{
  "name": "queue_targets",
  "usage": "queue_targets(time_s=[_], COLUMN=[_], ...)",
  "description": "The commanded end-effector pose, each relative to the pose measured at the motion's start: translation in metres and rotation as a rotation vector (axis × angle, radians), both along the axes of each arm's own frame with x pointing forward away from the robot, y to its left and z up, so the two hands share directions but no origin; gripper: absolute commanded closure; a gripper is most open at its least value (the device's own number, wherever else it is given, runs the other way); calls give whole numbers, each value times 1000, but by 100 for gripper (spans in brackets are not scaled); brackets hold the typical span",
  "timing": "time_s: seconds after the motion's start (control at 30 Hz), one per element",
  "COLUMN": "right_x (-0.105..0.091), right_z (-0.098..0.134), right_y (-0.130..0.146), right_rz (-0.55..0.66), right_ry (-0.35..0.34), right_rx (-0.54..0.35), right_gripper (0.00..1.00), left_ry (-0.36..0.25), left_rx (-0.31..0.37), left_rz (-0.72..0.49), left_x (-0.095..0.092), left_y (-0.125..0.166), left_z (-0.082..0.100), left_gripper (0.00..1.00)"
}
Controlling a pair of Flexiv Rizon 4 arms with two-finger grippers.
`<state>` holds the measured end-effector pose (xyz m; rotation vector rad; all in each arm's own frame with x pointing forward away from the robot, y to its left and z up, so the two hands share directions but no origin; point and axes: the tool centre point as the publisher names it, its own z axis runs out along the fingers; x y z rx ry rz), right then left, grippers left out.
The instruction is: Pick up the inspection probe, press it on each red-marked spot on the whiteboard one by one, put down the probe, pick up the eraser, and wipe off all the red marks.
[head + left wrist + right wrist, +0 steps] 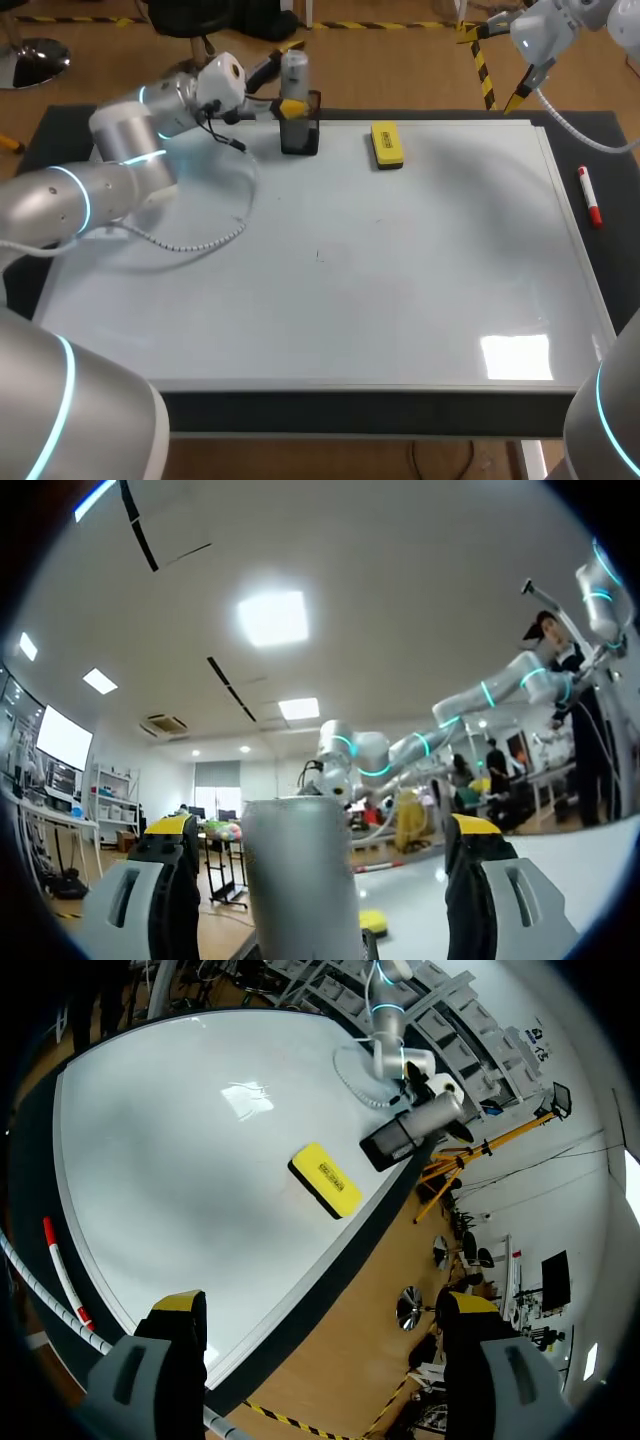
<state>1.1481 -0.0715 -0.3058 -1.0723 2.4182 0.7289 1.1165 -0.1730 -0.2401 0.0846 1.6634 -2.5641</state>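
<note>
Frankly, print on the yellow eraser (325, 1180) is too small to read.

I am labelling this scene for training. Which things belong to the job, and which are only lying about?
For the job: inspection probe in the black holder, left claw open around it; yellow eraser; whiteboard.
Lying about: red marker, beside the whiteboard's right edge.
</note>
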Motion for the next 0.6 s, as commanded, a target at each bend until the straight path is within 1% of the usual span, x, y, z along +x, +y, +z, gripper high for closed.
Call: queue_targets(time_s=[0.03,0.07,0.1,0.17,0.2,0.27,0.3,0.33,0.37,0.4,0.47,0.53,0.57,0.6], right_x=[1,1,1,1,1,1,1,1,1,1,1,1,1,1], right_z=[1,1,1,1,1,1,1,1,1,1,1,1,1,1], right_y=[0,0,0,0,0,0,0,0,0,0,0,0,0,0], right_rz=[3,3,3,3,3,3,3,3,3,3,3,3,3,3], right_ry=[2,2,2,2,2,2,2,2,2,2,2,2,2,2], right_rx=[-5,-5,-5,-5,-5,-5,-5,-5,-5,-5,-5,-5,-5,-5], right_gripper=[0,0,0,0,0,0,0,0,0,0,0,0,0,0], left_ry=[23,34,28,38,35,47,45,44,54,60,71,87,100,100], left_rx=[106,129,125,159,157,193,187,202,219,221,263,281,301,306], left_rz=[26,28,26,29,28,26,28,33,33,36,46,58,79,84], left_x=[-9,-9,-9,-10,-11,-12,-12,-13,-13,-13,-15,-16,-17,-17], left_y=[7,8,10,12,14,16,18,20,21,23,25,29,30,32], left_z=[18,20,22,25,28,31,33,35,36,37,40,43,43,44], left_gripper=[0,0,0,0,0,0,0,0,0,0,0,0,0,0])
